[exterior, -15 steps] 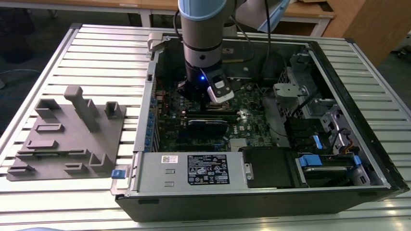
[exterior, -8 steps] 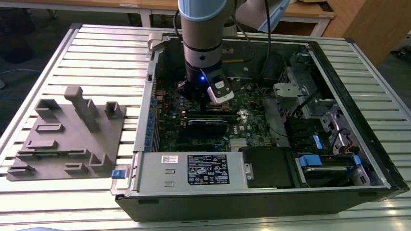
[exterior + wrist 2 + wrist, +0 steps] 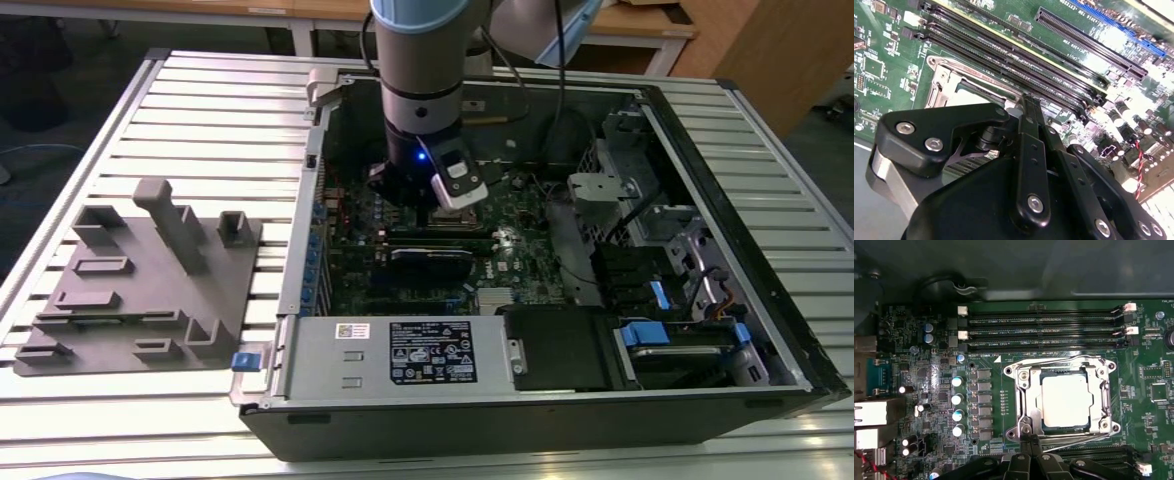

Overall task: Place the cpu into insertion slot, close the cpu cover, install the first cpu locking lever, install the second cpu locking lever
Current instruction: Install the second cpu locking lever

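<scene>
In the first wrist view the cpu [image 3: 1065, 401], a pale silver square, lies flat in the insertion slot [image 3: 1013, 371] on the green motherboard. The cpu cover [image 3: 1027, 390], a shiny metal frame, lies down around it. A thin locking lever [image 3: 1074, 438] runs along the socket edge nearest the gripper. My gripper [image 3: 1026, 431] sits at that corner of the socket, with its black fingers drawn together and shut. In the second wrist view the gripper [image 3: 1024, 101] points at the socket frame [image 3: 946, 80]. In the exterior view the gripper [image 3: 424, 215] reaches down into the open computer case.
Long black memory slots [image 3: 1044, 330] run beside the socket, and a row of capacitors [image 3: 957, 405] stands close by. A grey fixture [image 3: 134, 280] lies on the slatted table at the exterior view's left. The power supply [image 3: 400, 350] and drive bays [image 3: 667, 340] line the case's front.
</scene>
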You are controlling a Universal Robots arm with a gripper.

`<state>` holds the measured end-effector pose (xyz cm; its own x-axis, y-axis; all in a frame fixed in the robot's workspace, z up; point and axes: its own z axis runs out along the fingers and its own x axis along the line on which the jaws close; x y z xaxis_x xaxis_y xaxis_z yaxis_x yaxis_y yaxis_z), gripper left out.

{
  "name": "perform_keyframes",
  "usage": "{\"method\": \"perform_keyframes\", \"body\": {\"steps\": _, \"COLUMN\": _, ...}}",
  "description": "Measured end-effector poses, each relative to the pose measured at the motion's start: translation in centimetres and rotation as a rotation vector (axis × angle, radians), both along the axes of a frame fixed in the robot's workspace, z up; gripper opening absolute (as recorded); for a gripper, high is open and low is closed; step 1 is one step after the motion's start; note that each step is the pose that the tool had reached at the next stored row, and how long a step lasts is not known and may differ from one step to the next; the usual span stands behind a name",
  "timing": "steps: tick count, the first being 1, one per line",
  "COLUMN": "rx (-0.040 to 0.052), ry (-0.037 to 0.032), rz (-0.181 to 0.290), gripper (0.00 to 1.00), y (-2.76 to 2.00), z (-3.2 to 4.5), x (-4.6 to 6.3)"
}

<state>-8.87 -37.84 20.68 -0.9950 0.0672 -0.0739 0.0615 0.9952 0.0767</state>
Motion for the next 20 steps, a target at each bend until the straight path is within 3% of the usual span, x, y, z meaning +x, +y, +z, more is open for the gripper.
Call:
{"method": "perform_keyframes", "body": {"steps": 9, "rx": 0.0032, "ry": -0.0001, "rz": 0.000, "gripper": 0.11, "y": -0.87, "z": 0.03, "x": 0.0}}
{"method": "perform_keyframes", "body": {"steps": 11, "rx": 0.0180, "ry": -0.0001, "rz": 0.000, "gripper": 0.11, "y": -1.08, "z": 0.03, "x": 0.0}}
{"method": "perform_keyframes", "body": {"steps": 16, "rx": 0.0684, "ry": 0.0000, "rz": 0.000, "gripper": 0.11, "y": -1.51, "z": -0.02, "x": 0.0}}
{"method": "perform_keyframes", "body": {"steps": 20, "rx": 0.0883, "ry": 0.0000, "rz": 0.000, "gripper": 0.11, "y": -1.92, "z": -0.17, "x": 0.0}}
